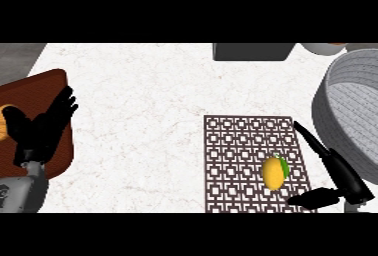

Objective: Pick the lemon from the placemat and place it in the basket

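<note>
While lemon (pixel 275 172) lies on placemat (pixel 247 150) (on its side) — right hand (pixel 336 172) beside.

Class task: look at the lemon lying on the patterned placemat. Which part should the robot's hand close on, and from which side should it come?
Probably across the lemon's narrow middle. It lies flat on the placemat with its long axis running toward and away from the robot, so its short width faces left and right. The open right hand is just to its right, so coming from that side and from above looks easiest, thumb and fingers on opposite flanks.
</note>
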`<state>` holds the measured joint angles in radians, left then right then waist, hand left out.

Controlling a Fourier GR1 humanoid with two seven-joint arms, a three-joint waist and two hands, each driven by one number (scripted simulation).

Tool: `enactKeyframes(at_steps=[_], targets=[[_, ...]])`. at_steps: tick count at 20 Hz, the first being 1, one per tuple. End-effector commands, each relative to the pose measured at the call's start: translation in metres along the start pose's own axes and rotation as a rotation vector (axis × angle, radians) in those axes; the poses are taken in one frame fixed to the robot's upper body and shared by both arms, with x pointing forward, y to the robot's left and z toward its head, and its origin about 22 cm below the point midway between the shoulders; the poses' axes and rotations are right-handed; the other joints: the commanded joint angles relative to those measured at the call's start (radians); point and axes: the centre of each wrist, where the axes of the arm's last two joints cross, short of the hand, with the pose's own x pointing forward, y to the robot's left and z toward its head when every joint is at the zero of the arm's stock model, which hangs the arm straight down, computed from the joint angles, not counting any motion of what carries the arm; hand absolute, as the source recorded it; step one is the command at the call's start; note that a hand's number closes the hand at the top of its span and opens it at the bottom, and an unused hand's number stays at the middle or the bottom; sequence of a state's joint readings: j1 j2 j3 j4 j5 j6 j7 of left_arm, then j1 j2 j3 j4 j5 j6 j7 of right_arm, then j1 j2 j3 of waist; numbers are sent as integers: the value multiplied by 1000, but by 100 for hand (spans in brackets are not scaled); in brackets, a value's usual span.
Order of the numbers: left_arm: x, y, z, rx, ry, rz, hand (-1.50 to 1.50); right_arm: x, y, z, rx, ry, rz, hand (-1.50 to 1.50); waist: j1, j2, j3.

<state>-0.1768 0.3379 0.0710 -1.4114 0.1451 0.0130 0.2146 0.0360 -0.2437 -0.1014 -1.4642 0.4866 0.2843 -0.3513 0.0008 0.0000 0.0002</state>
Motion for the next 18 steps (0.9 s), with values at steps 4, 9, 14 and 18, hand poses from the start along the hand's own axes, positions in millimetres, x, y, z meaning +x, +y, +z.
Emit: enactKeyframes(at_steps=[4,9,14,18], targets=[[4,-11,-14,5,5,7,0,-29,3,14,5,-20,19,-150,-4,0,0],[-11,-12,8,6,-6,0,0,-17,1,9,41,-75,-44,-150,-1,-1,0],[1,17,-14,12,-6,-2,0,-26,12,20,48,-109,-46,-150,-5,0,0],[10,-3,-1,-3,-1,-6,0,-22,6,-1,39,-64,7,-150,0,0,0]])
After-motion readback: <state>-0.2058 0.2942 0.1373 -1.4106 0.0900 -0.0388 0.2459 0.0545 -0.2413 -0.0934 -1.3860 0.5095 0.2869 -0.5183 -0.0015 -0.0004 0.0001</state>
